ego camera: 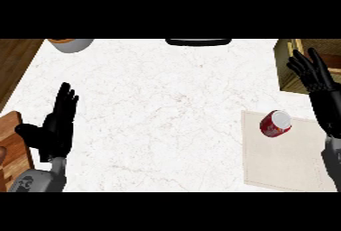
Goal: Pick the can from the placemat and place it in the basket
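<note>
- Nearest you on the left, your left hand [58, 122] rises from its grey forearm [39, 180] over the white marbled stone counter [153, 117]; its black fingers are straight and lie close together, pointing to the far side, with the thumb out to the left, and it holds nothing.
- At the near left edge you see a brown wooden cutting board, partly cut off by the edge of the view.
- At the near right lies the pale beige rectangular cloth placemat [279, 167], flat on the counter and reaching the right edge.
- On the far part of that placemat stands the red cylindrical metal can [275, 124] with its pale silver top; it looks tilted, its top leaning to the far right.
- Just to the right of the can you see your right forearm [328, 117] running along the right edge; it does not touch the can.
- Farther on, your right hand [311, 70] has its black fingers spread and straight, empty, over the wood-walled opening [288, 67] at the far right corner.
- At the far edge, a flat black object [198, 42] sits near the middle, only partly in view.
- At the far left, a grey rounded bowl-like vessel with an orange rim [70, 44] shows, cut off by the far edge.
</note>
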